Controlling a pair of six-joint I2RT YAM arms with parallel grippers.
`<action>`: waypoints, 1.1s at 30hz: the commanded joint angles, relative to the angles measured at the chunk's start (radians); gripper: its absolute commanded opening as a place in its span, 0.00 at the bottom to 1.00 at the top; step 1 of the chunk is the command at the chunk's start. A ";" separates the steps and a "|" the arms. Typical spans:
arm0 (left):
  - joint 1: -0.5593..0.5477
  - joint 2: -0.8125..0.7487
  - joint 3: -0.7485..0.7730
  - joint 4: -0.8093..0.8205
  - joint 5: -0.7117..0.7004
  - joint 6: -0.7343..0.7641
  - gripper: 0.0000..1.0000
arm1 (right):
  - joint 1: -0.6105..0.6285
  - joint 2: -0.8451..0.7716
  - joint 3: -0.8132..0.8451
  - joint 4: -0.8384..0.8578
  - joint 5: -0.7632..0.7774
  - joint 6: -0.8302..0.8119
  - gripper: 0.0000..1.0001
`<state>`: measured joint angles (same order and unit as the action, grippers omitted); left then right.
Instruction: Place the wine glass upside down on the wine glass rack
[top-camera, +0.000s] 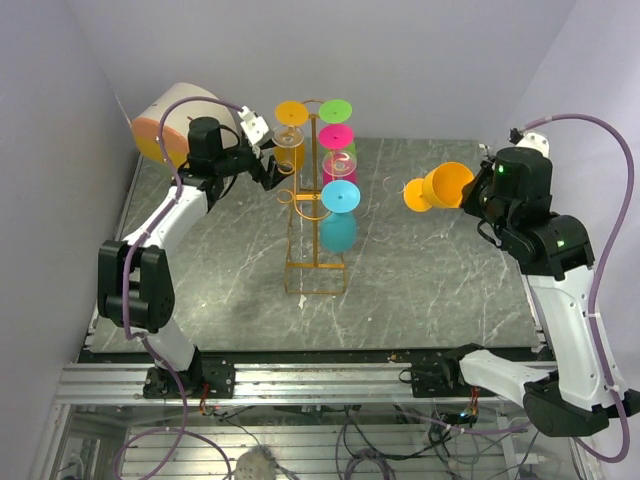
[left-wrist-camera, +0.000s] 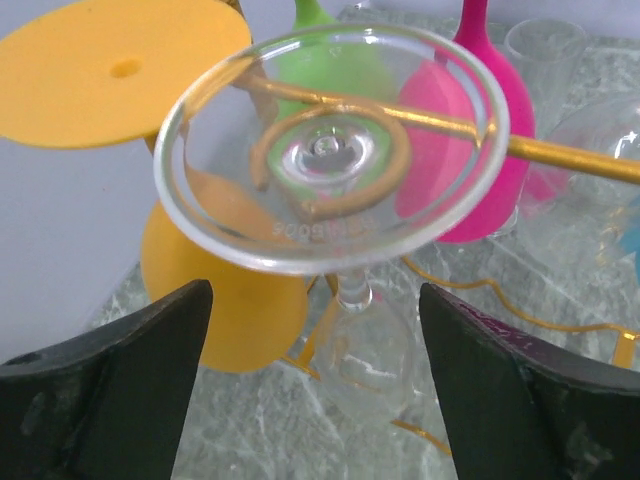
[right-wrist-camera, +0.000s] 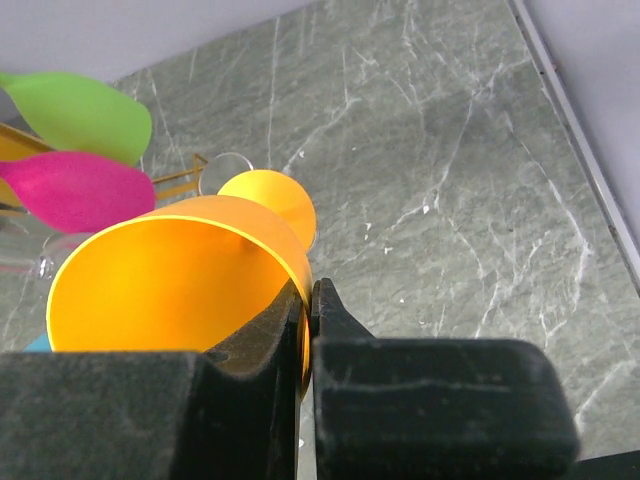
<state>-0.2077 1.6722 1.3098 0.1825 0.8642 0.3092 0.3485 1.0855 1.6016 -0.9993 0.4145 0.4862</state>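
Note:
The golden wire wine glass rack (top-camera: 316, 262) stands mid-table with several glasses hanging upside down on it. My right gripper (top-camera: 470, 190) is to its right, above the table, shut on the rim of an orange wine glass (top-camera: 440, 187) that lies sideways with its foot toward the rack. In the right wrist view the fingers (right-wrist-camera: 330, 320) pinch the orange bowl's wall (right-wrist-camera: 170, 280). My left gripper (top-camera: 268, 172) is open at the rack's upper left. In the left wrist view a clear wine glass (left-wrist-camera: 330, 150) hangs foot-up in a gold ring hook (left-wrist-camera: 560, 155), between my open fingers (left-wrist-camera: 110, 390) and untouched.
On the rack hang orange (top-camera: 290, 113), green (top-camera: 336, 108), pink (top-camera: 336, 137) and blue (top-camera: 341, 197) glasses. A large pale-orange cylinder (top-camera: 170, 120) sits at the back left by the wall. Walls close in at the left, back and right.

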 joint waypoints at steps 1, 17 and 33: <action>-0.009 -0.069 0.012 -0.113 -0.079 0.082 1.00 | 0.003 -0.024 0.015 0.055 0.045 -0.009 0.00; 0.032 -0.307 0.145 -0.743 -0.748 -0.087 0.99 | 0.003 -0.057 -0.185 0.846 -0.016 -0.214 0.00; 0.192 -0.380 0.339 -0.227 0.090 -1.512 0.94 | 0.192 0.180 -0.534 2.125 -0.151 -0.517 0.00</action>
<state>-0.0650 1.3048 1.8660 -0.5541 0.5152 -0.4496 0.4530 1.2320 1.1133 0.6567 0.2520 0.1284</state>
